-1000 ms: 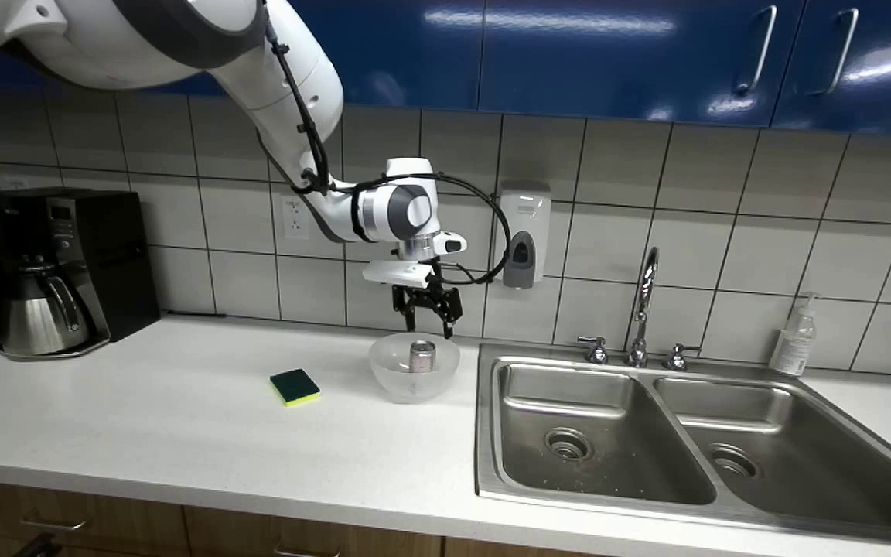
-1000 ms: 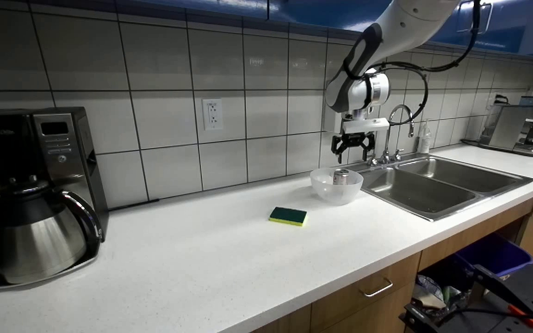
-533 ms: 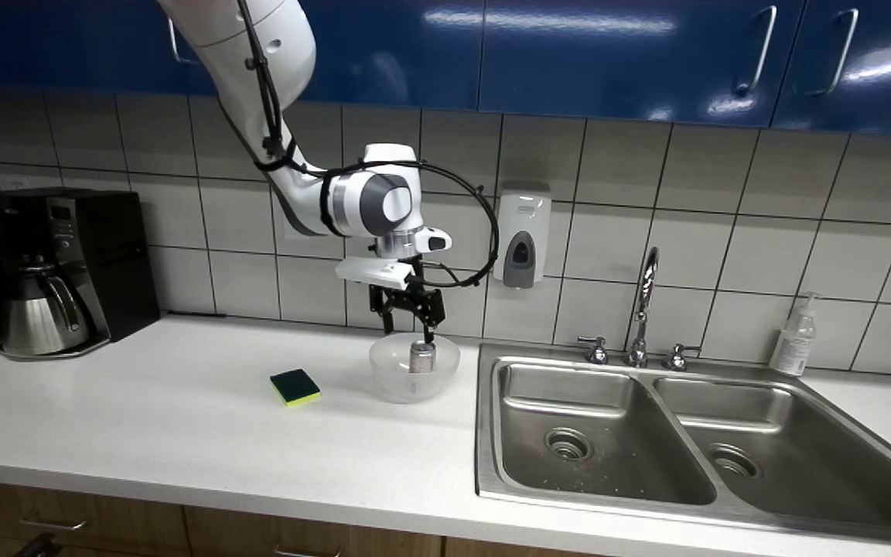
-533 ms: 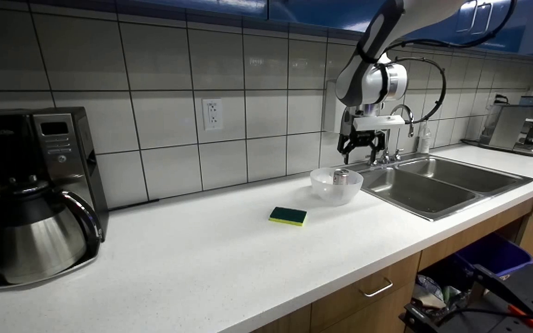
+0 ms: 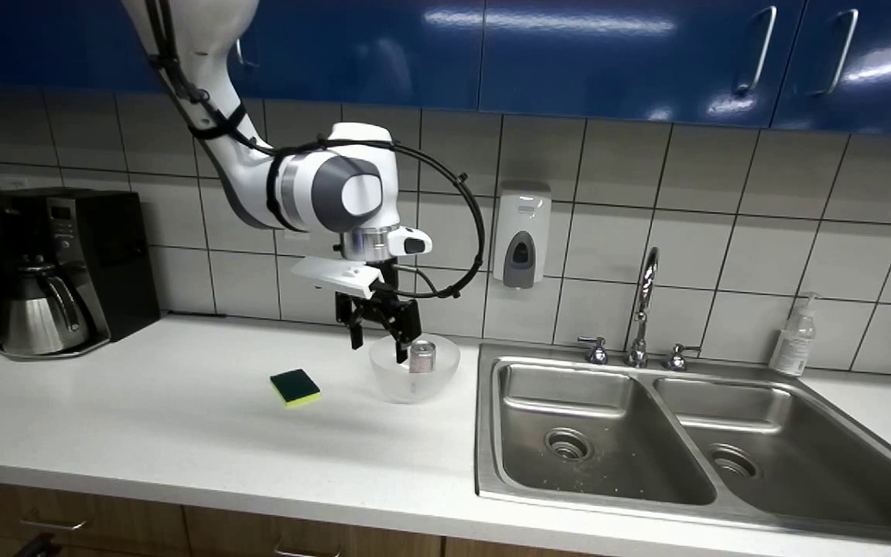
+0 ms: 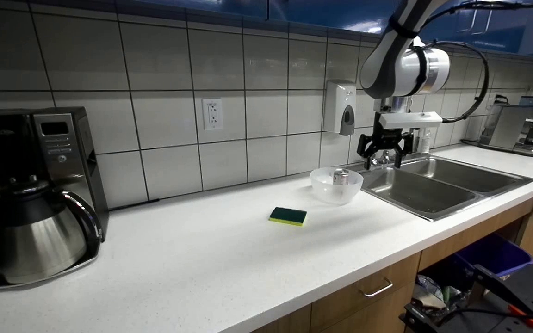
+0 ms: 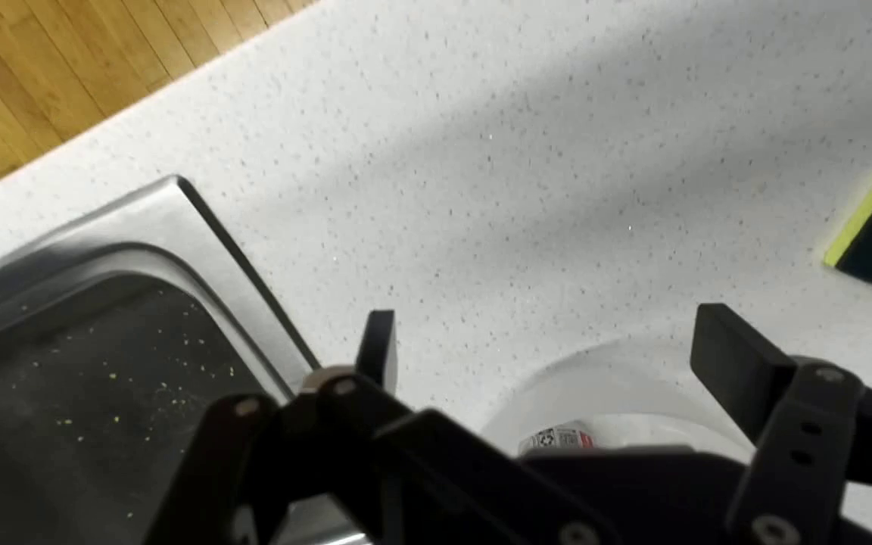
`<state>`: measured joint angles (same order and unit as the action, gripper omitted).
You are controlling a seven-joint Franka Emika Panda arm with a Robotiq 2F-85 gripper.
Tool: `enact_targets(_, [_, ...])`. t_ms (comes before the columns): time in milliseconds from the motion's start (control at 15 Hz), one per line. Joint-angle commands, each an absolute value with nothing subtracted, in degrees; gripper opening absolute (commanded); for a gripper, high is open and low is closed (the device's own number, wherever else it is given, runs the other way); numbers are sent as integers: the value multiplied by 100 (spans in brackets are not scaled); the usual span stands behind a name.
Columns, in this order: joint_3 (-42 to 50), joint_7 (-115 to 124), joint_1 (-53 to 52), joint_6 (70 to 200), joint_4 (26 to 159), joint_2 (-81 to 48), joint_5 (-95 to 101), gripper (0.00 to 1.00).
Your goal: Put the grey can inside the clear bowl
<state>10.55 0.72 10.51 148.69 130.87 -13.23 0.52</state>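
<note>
The grey can (image 5: 422,358) stands upright inside the clear bowl (image 5: 414,389) on the counter. Both also show in an exterior view, the can (image 6: 340,176) inside the bowl (image 6: 336,195). My gripper (image 5: 379,350) is open and empty, higher than the bowl and apart from the can; in an exterior view the gripper (image 6: 382,165) appears to the right of the bowl. In the wrist view, the open fingers (image 7: 546,322) have counter, part of the bowl (image 7: 595,386) and a bit of the can between them. The can (image 7: 557,437) is mostly hidden behind the gripper body there.
A green and yellow sponge (image 5: 295,386) lies on the counter beside the bowl. A steel double sink (image 5: 489,433) with a faucet (image 5: 641,309) is on the bowl's other side. A soap dispenser (image 5: 522,236) hangs on the wall. A coffee maker (image 6: 58,138) with carafe stands farther along.
My gripper has moved away from the wall and sideways off the bowl, staying open. The can and the bowl have not moved.
</note>
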Motion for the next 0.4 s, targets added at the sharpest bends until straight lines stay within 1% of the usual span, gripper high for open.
enact_targets(0, [1192, 17, 1040, 14479, 13979, -224, 368, 100])
enact_targets(67, [1216, 50, 1038, 14362, 14104, -66, 510, 100])
enact_targets(133, [1141, 68, 1060, 14615, 13666, -664, 279, 100])
enact_targets(333, [1153, 69, 1063, 14593, 13774, -531, 305, 100])
